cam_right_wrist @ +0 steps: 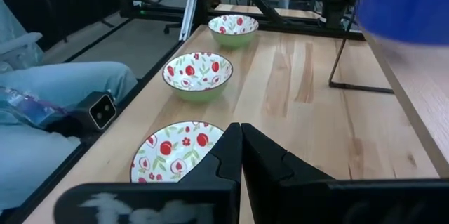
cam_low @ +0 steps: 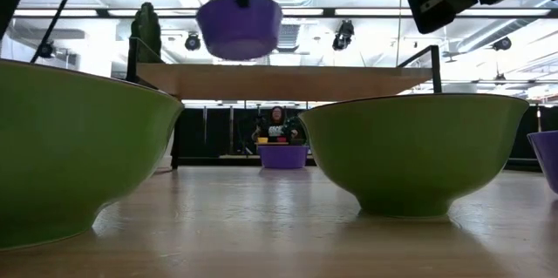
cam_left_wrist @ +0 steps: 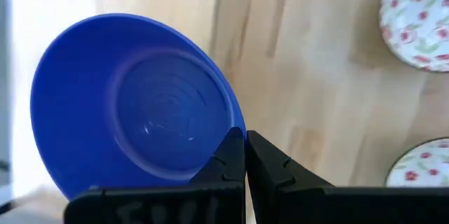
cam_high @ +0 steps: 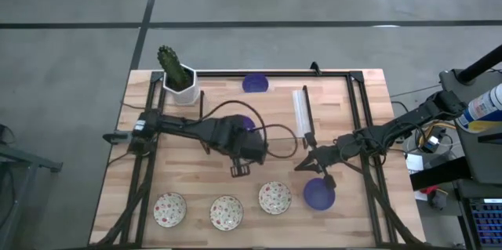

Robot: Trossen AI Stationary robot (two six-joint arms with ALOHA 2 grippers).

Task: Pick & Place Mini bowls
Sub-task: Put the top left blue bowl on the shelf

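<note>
1. Blue plastic is what my left hand [cam_left_wrist: 245,155] is clenched on: its fingers pinch the rim of a blue mini bowl [cam_left_wrist: 133,108], carried in the air over the middle of the tabletop [cam_high: 212,175]. In the low view that bowl hangs clear of the wood, so I judge it in transit, not yet placed.

2. Along the near edge I count three speckled bowls in a row: the left speckled bowl [cam_high: 169,208], the middle speckled bowl [cam_high: 226,212] and the right speckled bowl [cam_high: 274,197]. A second blue bowl [cam_high: 318,193] sits just to the right of them, as if extending the row.

3. A third blue bowl [cam_high: 256,84] rests at the far edge of the tabletop, well apart from the row, near the rail. I take it as still waiting to be moved.

4. My right hand [cam_high: 307,161] hovers just above and beyond the second blue bowl, grasping nothing; from its wrist view its fingers look pressed together and empty.

5. My reckoning: four bowls are lined up, one is in my left hand, one is untouched at the far side. So two placements remain, if the row is the goal.

6. A white pot with a cactus [cam_high: 179,77] stands at the far left corner, not part of the job.
</note>
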